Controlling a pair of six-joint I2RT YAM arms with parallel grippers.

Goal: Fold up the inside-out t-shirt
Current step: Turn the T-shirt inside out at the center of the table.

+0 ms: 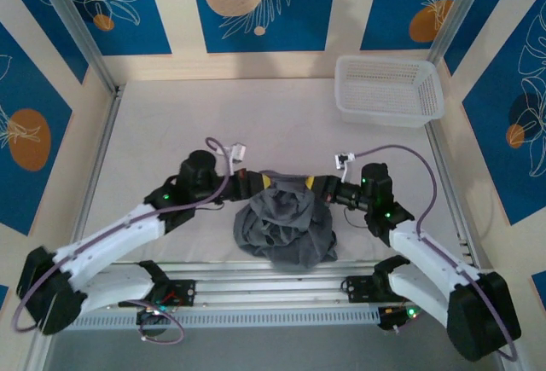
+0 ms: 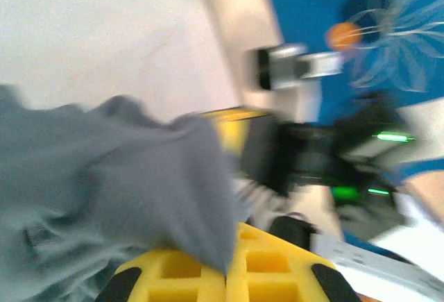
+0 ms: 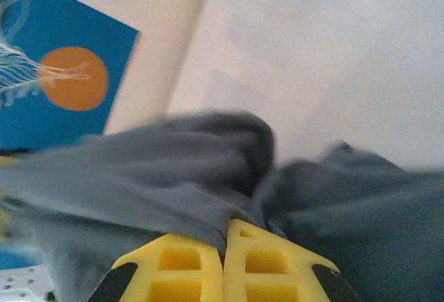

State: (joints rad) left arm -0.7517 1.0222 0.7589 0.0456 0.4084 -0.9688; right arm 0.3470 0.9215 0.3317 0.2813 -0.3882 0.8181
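The inside-out t-shirt [image 1: 286,226] is a slate-grey bundle hanging between the two arms near the table's front edge. My left gripper [image 1: 263,182] pinches its top edge from the left. The right gripper [image 1: 314,185] pinches the same edge from the right, a short way apart. In the left wrist view the yellow jaws of the left gripper [image 2: 227,274] are shut on a fold of the t-shirt [image 2: 104,177]. In the right wrist view the right gripper [image 3: 224,243] is shut on the hem of the t-shirt [image 3: 173,177], the cloth bunched in front.
A white plastic basket [image 1: 389,89] stands at the back right of the table [image 1: 213,124]. Metal frame posts [image 1: 72,26] rise at both back corners. A slotted rail [image 1: 281,273] runs along the front edge under the hanging cloth.
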